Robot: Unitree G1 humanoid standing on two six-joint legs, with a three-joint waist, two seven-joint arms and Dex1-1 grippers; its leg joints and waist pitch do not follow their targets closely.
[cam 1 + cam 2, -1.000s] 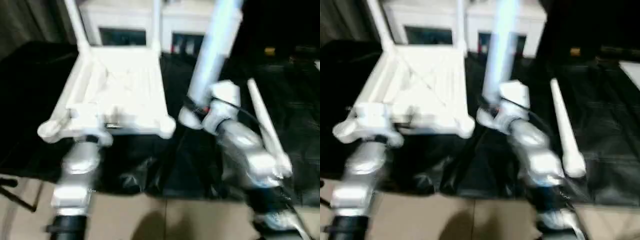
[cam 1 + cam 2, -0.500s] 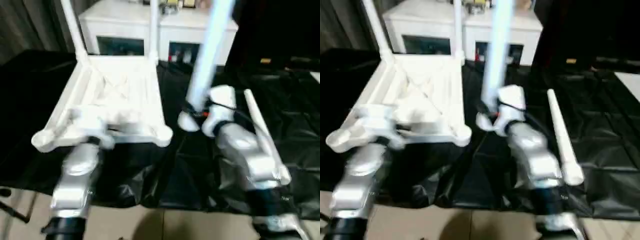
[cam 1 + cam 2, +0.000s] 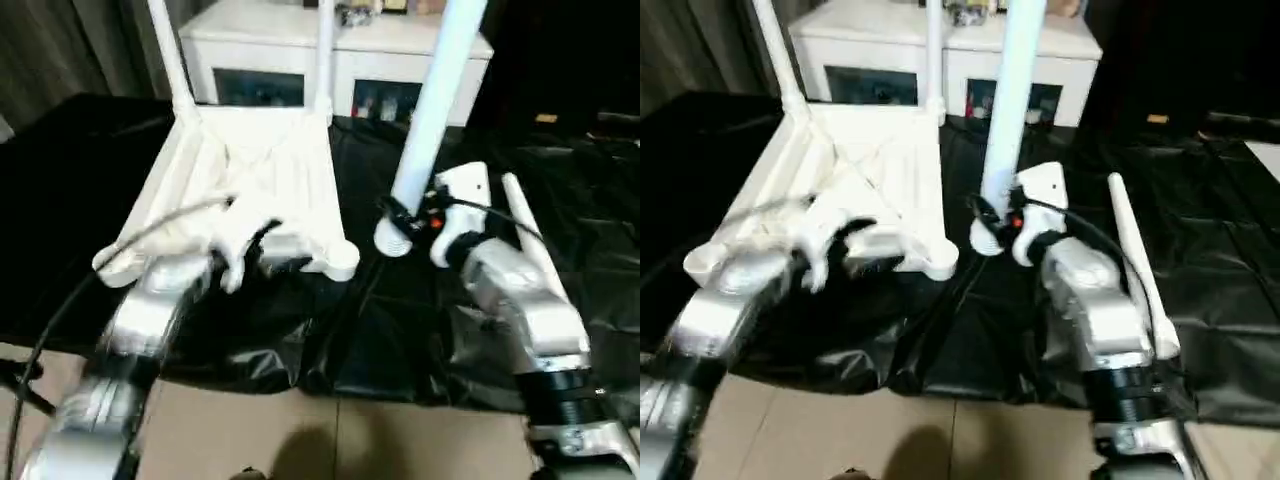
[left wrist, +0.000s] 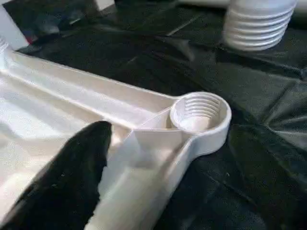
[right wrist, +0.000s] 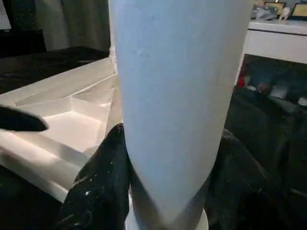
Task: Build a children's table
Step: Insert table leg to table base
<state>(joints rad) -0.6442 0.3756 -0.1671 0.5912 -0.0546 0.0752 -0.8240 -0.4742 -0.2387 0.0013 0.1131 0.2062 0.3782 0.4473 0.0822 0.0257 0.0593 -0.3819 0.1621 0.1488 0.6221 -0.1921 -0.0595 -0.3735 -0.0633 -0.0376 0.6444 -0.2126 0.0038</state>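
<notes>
White plastic top [image 3: 255, 175] is lying ribbed side up on the black table [image 3: 80, 180], near corner socket [image 4: 199, 112] sitting empty, threads showing. Two legs [image 3: 775, 55] are standing upright in the far sockets. Right gripper [image 3: 415, 215] is clamping a third leg [image 3: 430, 110] nearly vertical, beside the top. Left gripper [image 3: 245, 250] is gaping wide over the near edge, holding nothing.

A black crinkled cover draped the worktop [image 3: 390, 330], hanging over its near edge above the tan floor [image 3: 300, 440]; on it rested the upturned white table top [image 3: 255, 180], ribbed side up, and, well apart, a loose white leg [image 3: 1135, 265] lying flat.
</notes>
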